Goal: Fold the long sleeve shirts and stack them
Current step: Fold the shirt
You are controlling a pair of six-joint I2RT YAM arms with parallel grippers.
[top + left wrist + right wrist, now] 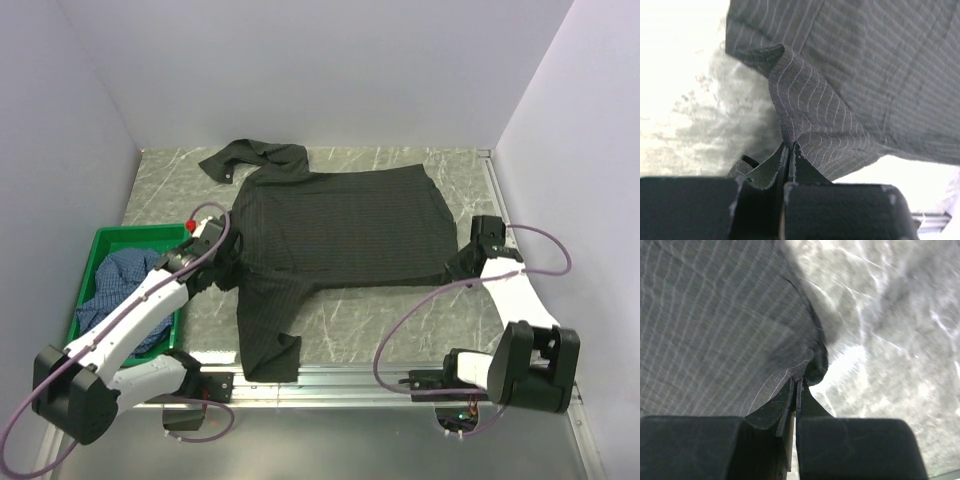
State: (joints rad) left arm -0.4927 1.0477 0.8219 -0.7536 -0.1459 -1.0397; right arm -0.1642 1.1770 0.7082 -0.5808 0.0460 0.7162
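The black pinstriped long sleeve shirt (340,225) lies spread flat across the marble-patterned table. One sleeve is bunched at the far left (240,158), the other trails toward the near edge (265,335). My left gripper (228,262) is shut on the shirt's left side where that near sleeve begins. In the left wrist view a peaked fold of the cloth (795,95) rises from the closed left gripper (789,145). My right gripper (455,265) is shut on the near right corner of the hem, and the right wrist view shows the right gripper (796,381) pinching the shirt's edge (715,330). The blue checked shirt (115,280) lies crumpled in the crate.
A green plastic crate (105,238) stands at the table's left side, beside my left arm. A metal rail (340,378) runs along the near edge between the arm bases. White walls close in the left, back and right. Bare table (400,320) shows in front of the shirt.
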